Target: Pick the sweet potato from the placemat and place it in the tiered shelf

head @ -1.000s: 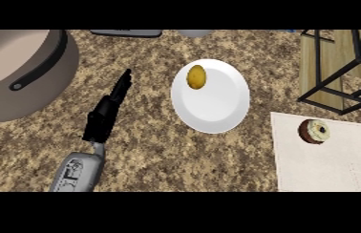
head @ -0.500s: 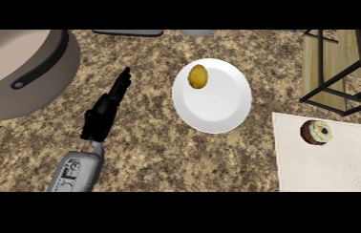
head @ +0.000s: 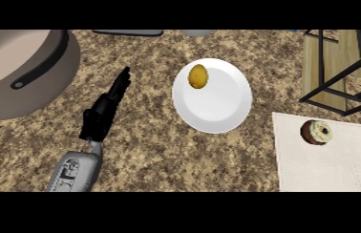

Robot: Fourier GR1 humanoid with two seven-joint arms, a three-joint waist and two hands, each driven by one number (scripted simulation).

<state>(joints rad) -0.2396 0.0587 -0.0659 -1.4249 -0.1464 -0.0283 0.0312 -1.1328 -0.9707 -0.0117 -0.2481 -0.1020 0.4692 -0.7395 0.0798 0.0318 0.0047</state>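
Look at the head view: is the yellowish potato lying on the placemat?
No: the potato lies on the white plate; the placemat holds a doughnut.

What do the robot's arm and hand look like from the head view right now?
Only one arm shows. Its forearm is a rounded grey casing with small dark markings on the shell, narrowing to a lighter grey wrist piece. The left hand is entirely black, slim and angular, with long straight fingers. No cables or sleeves are visible. The right hand is out of view.
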